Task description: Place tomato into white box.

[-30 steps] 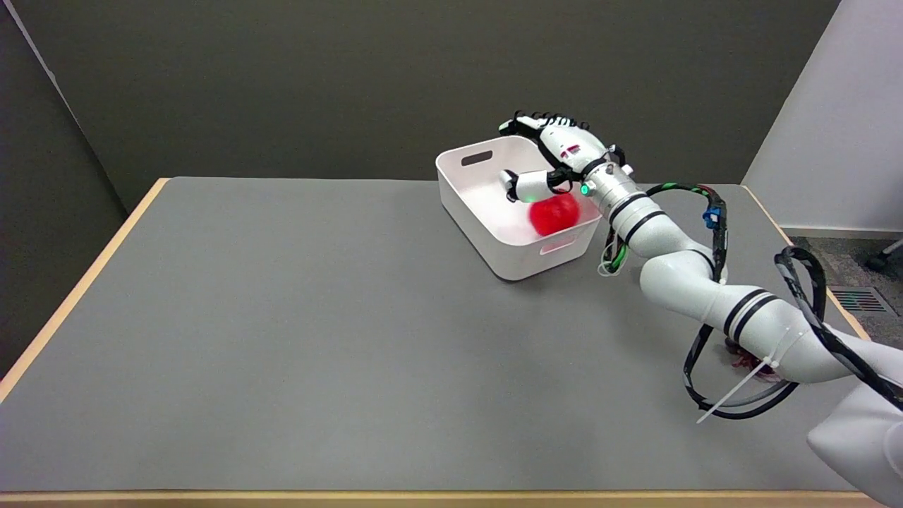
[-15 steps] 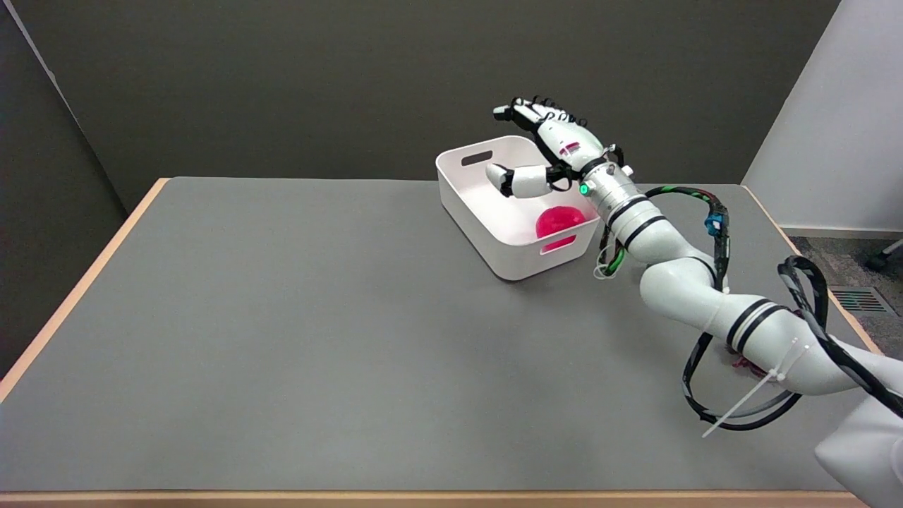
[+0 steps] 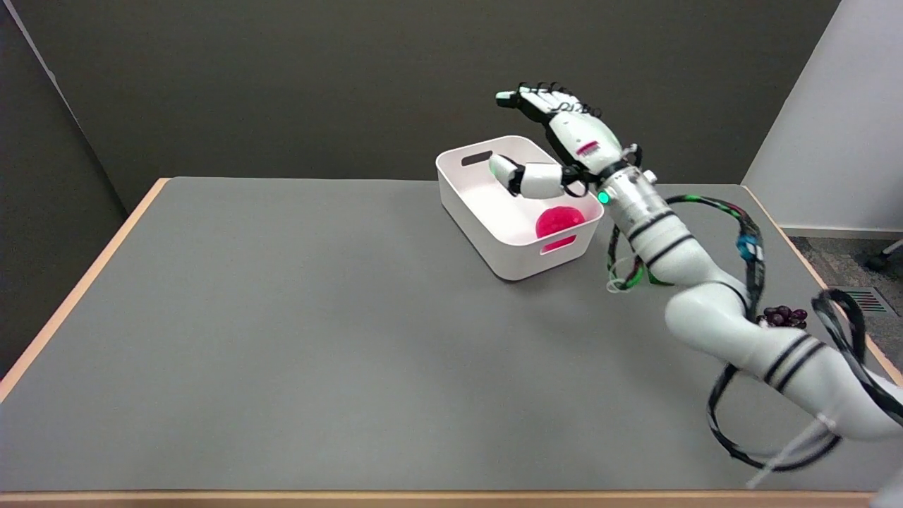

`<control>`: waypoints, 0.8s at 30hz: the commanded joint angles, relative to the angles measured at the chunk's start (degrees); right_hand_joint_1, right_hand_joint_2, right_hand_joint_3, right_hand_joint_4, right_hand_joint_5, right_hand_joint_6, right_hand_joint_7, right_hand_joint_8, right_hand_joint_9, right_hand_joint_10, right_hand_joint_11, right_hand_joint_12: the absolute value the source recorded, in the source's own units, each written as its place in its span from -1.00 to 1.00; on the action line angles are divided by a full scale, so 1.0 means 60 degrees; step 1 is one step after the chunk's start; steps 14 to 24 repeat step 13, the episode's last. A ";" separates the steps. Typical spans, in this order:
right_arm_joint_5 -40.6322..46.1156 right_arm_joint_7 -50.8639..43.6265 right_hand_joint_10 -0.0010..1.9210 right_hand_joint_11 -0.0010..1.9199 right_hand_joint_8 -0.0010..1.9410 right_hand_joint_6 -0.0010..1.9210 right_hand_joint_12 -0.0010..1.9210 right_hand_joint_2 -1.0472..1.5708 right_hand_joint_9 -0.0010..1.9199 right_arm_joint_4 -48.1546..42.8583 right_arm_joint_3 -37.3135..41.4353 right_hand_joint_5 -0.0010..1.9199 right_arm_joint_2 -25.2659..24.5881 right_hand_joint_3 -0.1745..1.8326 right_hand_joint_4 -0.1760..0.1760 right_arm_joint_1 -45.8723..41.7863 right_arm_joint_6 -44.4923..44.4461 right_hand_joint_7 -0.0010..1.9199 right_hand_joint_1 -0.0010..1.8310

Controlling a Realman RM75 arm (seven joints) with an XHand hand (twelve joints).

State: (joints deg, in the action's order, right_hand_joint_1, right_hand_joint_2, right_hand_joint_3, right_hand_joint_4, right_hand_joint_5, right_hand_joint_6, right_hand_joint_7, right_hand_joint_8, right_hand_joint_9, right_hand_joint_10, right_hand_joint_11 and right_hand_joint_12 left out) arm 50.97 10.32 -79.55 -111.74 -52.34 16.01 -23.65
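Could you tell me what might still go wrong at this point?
The open right hand hangs over the box, its thumb near the far rim, so pulling back low might nudge the box. The tomato lies against the near wall and could roll if the box shifts. The arm's looping cables might snag the grapes.

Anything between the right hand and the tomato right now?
No. In the head view the right hand hangs open above the white box, and only air separates it from the tomato inside.

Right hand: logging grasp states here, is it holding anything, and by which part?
Nothing is held. The right hand hovers open above the white box; the tomato lies inside.
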 commanded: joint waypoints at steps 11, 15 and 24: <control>-0.1699 -0.0655 -0.37 -1.00 -0.65 -0.45 0.12 0.25 -0.96 -0.3548 0.2251 -0.77 0.0582 0.14 0.64 -0.5135 -0.3464 -0.78 -0.57; -0.1614 -0.0687 -0.36 -1.00 -0.65 -0.45 0.12 0.25 -0.96 -0.3535 0.2240 -0.77 0.0582 0.14 0.65 -0.5139 -0.3464 -0.77 -0.57; -0.1614 -0.0687 -0.36 -1.00 -0.65 -0.45 0.12 0.25 -0.96 -0.3535 0.2240 -0.77 0.0582 0.14 0.65 -0.5139 -0.3464 -0.77 -0.57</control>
